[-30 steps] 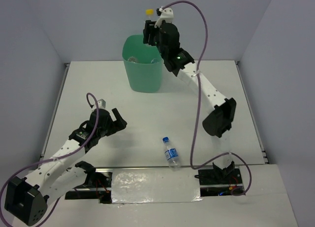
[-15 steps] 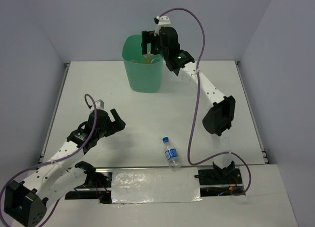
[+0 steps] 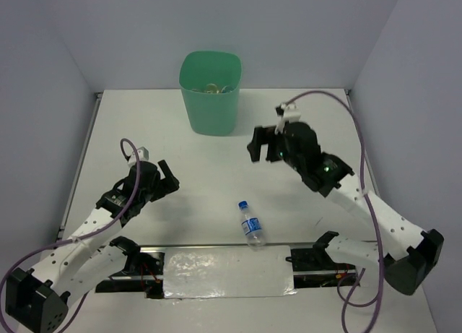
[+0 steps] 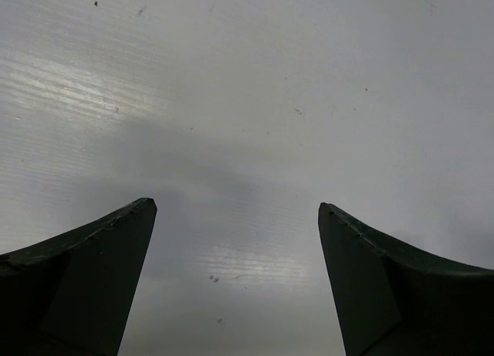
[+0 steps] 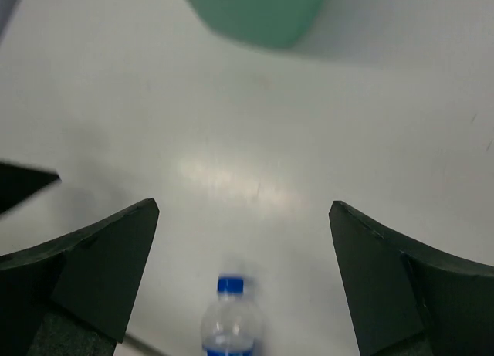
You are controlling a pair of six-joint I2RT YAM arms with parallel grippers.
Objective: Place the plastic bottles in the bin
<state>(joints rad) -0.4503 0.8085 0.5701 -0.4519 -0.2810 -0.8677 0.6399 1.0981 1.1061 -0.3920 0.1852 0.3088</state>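
Since a second ago: right gripper [image 5: 243, 207] has left its spot above the bin [image 3: 209, 115] and swung back toward mid-table. The yellow-capped bottle it carried over the rim is gone from its jaws. Left arm barely shifted. Blue-capped bottle unmoved.

Blue-capped bottle [image 3: 250, 222]: lies on its side on the white table [image 3: 325, 116], near the front edge, roughly centred between the two arm bases, cap pointing toward the far side. Clear body, blue label band. Neither gripper touches it. Right wrist view catches its cap and shoulder at bottom centre, blurred, below the gap between the fingers.

Bin: mint-green, upright at the far edge of the table by the back wall, well apart from the blue-capped bottle. Binned bottles [image 3: 212, 88] show as pale shapes just under the rim, too small to count or to tell caps.

Right gripper: hovers above the table right of centre, between bin and blue-capped bottle, facing left and down. Jaws spread wide, only bare table between them. Bin's base sits at the top of its wrist view, blurred.

Left gripper [image 4: 237, 205]: low over the left half of the table, well apart from bottle and bin. Jaws spread wide, holding nothing, with plain white surface beneath. Purple cable [image 3: 130, 146] loops over its wrist.
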